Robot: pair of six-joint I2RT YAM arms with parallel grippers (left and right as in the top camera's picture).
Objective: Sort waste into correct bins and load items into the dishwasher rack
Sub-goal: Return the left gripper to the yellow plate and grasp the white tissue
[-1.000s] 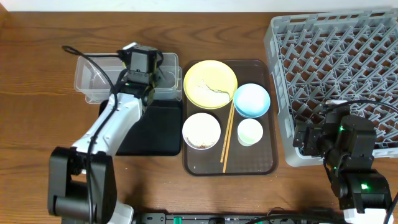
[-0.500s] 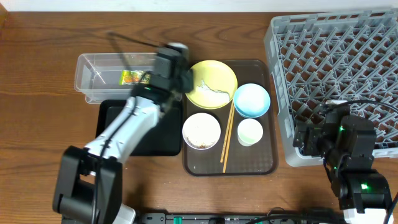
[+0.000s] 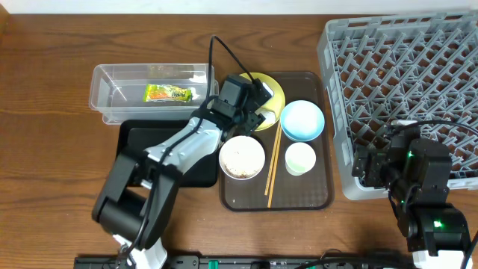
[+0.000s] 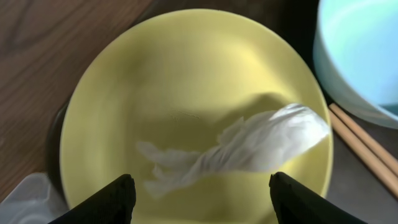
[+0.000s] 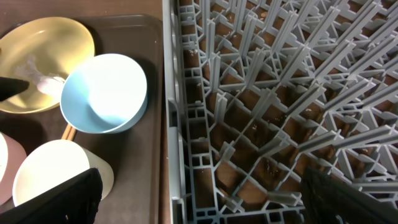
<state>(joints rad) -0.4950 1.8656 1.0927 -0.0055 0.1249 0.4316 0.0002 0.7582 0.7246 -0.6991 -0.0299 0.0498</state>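
Crumpled paper (image 4: 249, 149): a soft white twist, wrinkled, thick at one end and thin and ragged at the other, lying flat inside the yellow plate (image 4: 186, 81).
Yellow plate: round, smooth and glossy, with a shallow well.
My left pincer (image 4: 202, 199): jaws partly open and holding nothing, poised above the yellow plate with one dark finger on each side of the paper.
Light blue bowl (image 3: 302, 119): round and smooth, just beside the plate; its rim looks to touch the plate, but I cannot be sure.
Chopsticks (image 3: 274, 161): two thin, pale wooden sticks running away from the plate's edge.
White bowl (image 3: 241, 157): round, speckled inside, near the plate.
White cup (image 3: 300, 158): small and plain, beyond the chopsticks from the plate.
Snack wrapper (image 3: 168, 93): green and orange, its print too small to read, lying in the clear tub (image 3: 112, 97) beside the plate.
Black tray (image 3: 142, 142): shallow, rectangular and matte, beside the tub.
Dishwasher rack (image 3: 403, 67): grey plastic lattice of pegs, well apart from the plate.
My right pincer (image 5: 199, 202): spread wide at the rack's edge, holding nothing.
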